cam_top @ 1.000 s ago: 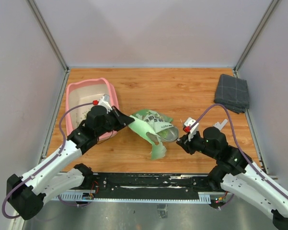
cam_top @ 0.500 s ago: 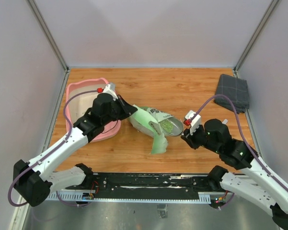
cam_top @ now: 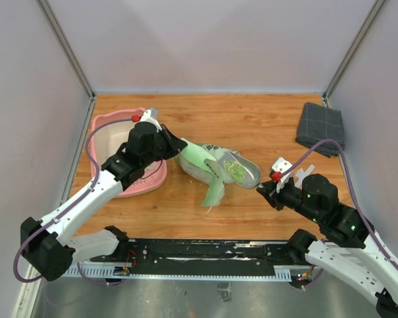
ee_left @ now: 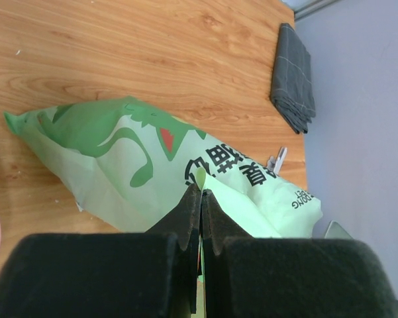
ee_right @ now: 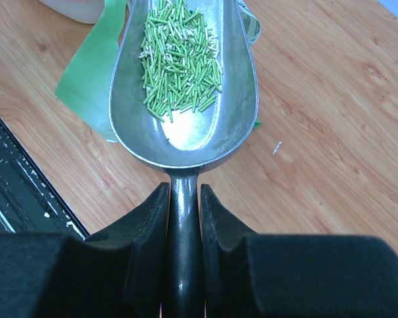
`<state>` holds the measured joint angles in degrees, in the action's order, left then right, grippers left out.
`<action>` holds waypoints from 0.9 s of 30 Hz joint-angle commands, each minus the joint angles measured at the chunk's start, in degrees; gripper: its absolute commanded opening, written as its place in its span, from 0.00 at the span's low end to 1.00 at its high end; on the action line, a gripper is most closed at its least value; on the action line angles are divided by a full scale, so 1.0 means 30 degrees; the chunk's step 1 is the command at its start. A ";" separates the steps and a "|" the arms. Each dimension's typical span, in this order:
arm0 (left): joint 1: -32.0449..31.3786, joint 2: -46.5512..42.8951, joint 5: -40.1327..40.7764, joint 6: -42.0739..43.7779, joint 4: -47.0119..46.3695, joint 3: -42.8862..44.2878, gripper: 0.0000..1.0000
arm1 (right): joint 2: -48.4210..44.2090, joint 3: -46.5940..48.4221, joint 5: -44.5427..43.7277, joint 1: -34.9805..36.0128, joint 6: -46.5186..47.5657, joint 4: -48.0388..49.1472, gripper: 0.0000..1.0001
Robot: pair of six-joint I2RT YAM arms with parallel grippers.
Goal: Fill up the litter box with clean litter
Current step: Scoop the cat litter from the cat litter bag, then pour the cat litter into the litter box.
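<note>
Left arm [cam_top: 106, 185] covers part of litter box [cam_top: 111, 140].

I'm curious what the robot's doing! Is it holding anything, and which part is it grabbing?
The right gripper is shut on the metal scoop by its handle, green litter in its bowl. The left gripper pinches an edge of the green bag.

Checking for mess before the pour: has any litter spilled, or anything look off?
One pale speck lies on the wooden table beside the metal scoop, possibly a stray granule. The green litter sits inside the scoop, which the right claw grips by its handle.
</note>
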<state>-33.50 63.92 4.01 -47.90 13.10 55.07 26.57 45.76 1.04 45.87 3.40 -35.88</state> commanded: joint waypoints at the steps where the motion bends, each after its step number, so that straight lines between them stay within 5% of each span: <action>1: 0.0179 -0.0623 0.0466 -0.0386 -0.1964 0.0377 0.00 | -0.0573 0.0962 0.0290 -0.0333 0.0023 0.0215 0.01; 6: 0.0179 -0.0798 -0.0038 -0.0752 -0.2264 -0.0134 0.06 | -0.1448 0.1388 0.0963 -0.0319 -0.0182 0.0853 0.01; 10: 0.0179 -0.1415 -0.0476 -0.1159 -0.2224 -0.0981 0.32 | -0.0658 0.2249 0.1798 -0.0333 0.0235 0.1470 0.01; 16: 0.0179 -0.4142 0.0920 -0.1431 -0.0647 -0.2247 0.50 | 0.2991 0.4305 0.2113 -0.0319 0.0979 0.1326 0.01; 27: 0.0179 -0.9430 0.3586 -0.0424 0.5081 0.0912 0.73 | 1.0931 0.8294 0.2559 0.0710 0.1479 0.2116 0.01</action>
<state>-33.39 40.97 10.90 -50.43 22.81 54.81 54.81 65.76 8.56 46.13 5.85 -33.34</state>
